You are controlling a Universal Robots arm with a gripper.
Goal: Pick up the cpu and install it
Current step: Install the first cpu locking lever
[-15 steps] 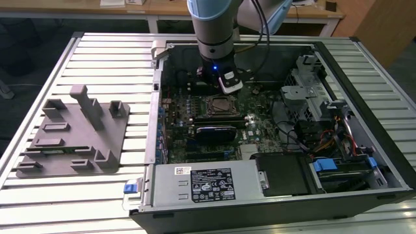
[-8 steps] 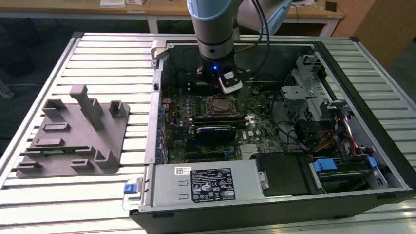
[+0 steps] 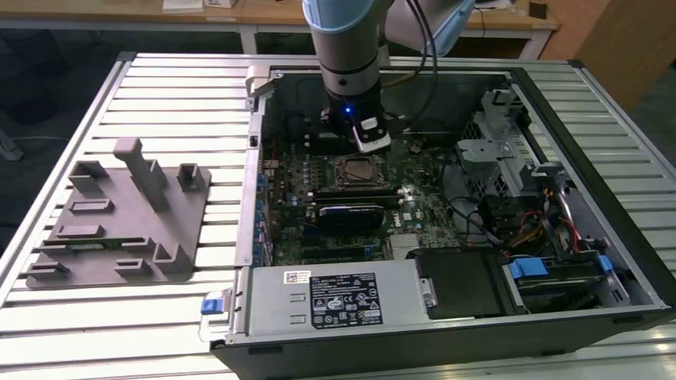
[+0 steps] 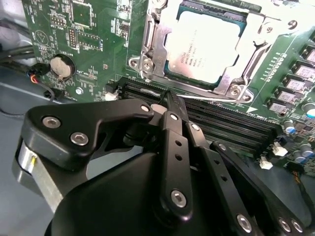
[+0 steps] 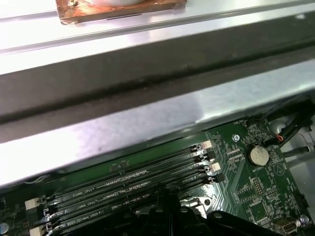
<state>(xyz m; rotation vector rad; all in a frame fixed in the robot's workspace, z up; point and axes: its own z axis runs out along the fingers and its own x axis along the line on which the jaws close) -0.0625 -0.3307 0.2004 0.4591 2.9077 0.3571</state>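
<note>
The cpu (image 4: 204, 45) is seen lying flat inside the metal socket frame (image 4: 147, 46) on the green motherboard (image 4: 93, 34), so it is already seated in its place and is not held by anything. In the second wrist view the gripper (image 4: 172, 105) is found just beside the socket frame, over the black memory slots (image 4: 231, 128), with its black fingers (image 4: 174, 147) brought together to a closed point and nothing between them. A round coin battery (image 4: 61, 66) is seen on the motherboard, well apart from the socket frame. In the exterior view the gripper (image 3: 370, 141) hangs inside the open computer case (image 3: 591, 198), just beyond the socket frame (image 3: 359, 169), and the cpu (image 3: 359, 168) can be made out as a small pale square inside it. A grey holder block (image 3: 116, 222) is placed on the slatted table (image 3: 63, 119), well apart from the socket frame, toward the exterior view's left. In the first wrist view the memory slots (image 5: 128, 184) and the coin battery (image 5: 257, 155) are shown again.
</note>
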